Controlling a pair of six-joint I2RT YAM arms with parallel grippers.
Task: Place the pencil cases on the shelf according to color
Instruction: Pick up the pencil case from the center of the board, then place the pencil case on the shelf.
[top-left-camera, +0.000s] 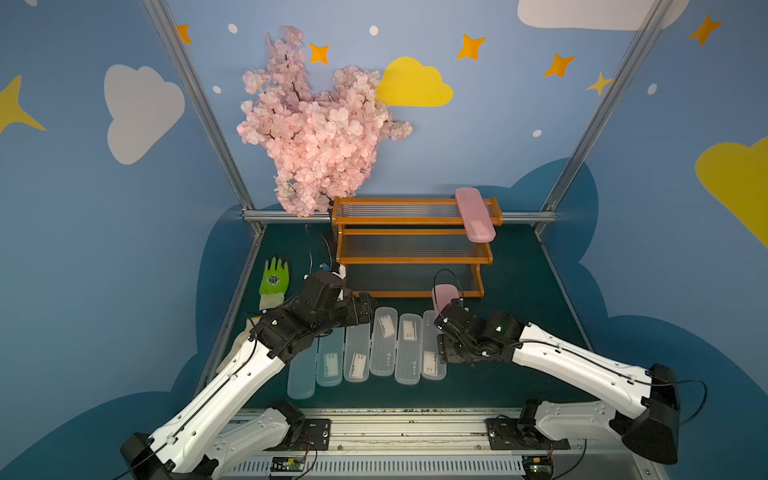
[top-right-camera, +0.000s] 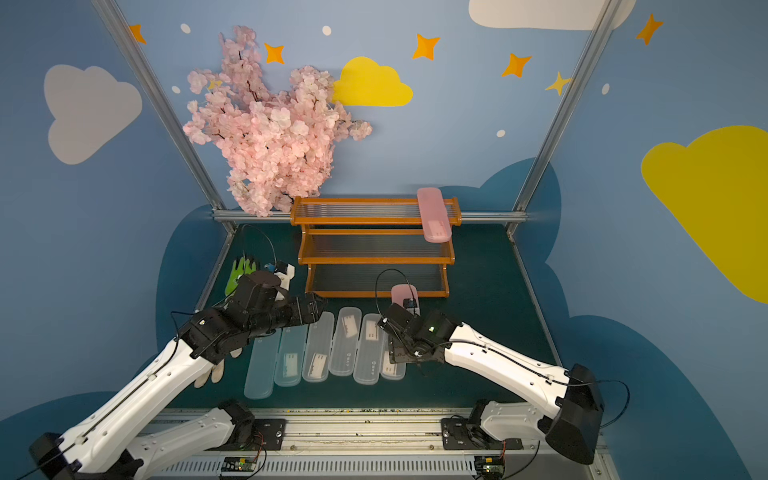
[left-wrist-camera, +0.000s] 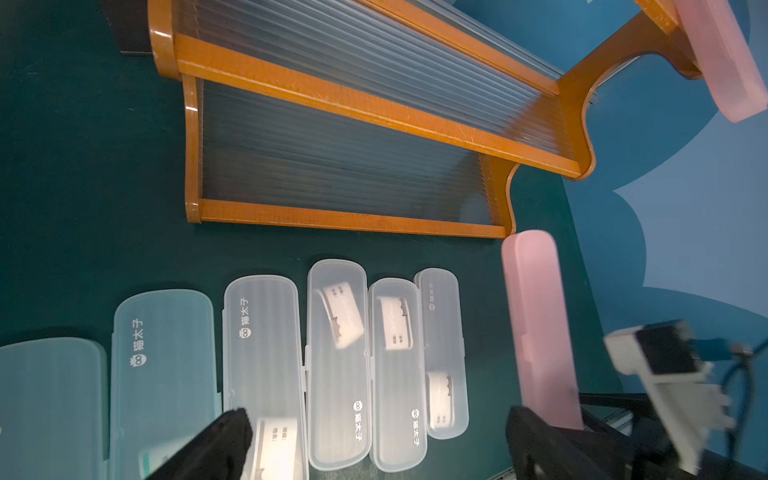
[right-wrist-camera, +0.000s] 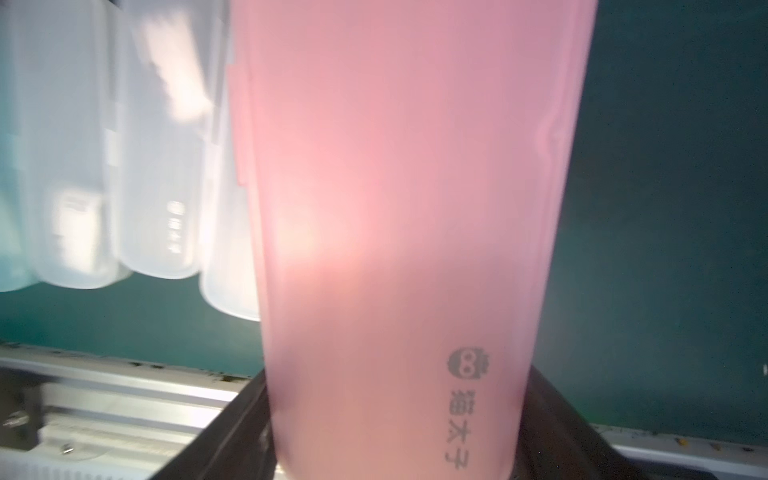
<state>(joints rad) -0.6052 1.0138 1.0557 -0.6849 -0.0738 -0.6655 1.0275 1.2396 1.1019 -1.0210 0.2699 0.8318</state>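
pink plastic fills the right wrist view: the pink case (right-wrist-camera: 395, 187) runs lengthwise between the black fingers (right-wrist-camera: 232, 432) of the right gripper (right-wrist-camera: 392, 449), which clamp its two long edges near one end. in both top views its far rounded end points at the shelf (top-left-camera: 409, 259), close by the bottom tier's front rail near the right end. whether that end touches the mat (top-left-camera: 523, 291) i cannot tell.

the other pink case (top-left-camera: 473, 214) lies crosswise on the top tier at the right end, its near end jutting past the front rail and over the middle tier. the rest of the top tier's ribbed panel shows bare, as do the two tiers below.

the left gripper (left-wrist-camera: 380, 444) hangs above the row with its fingers wide and nothing between them. the row is two blue cases (top-left-camera: 301, 374), then four clear cases (top-left-camera: 383, 340), side by side on the mat. their long edges touch or nearly touch, and their ends are uneven.

a strip of bare mat runs between the row and the shelf's front rail, and wider bare mat lies to the right of the shelf. at the left, a green glove (top-left-camera: 274, 278) lies near the mat's edge. a beige glove (top-right-camera: 212, 374) pokes out from under the left arm. blossom (top-left-camera: 316, 124) overhangs the shelf's left rear corner.
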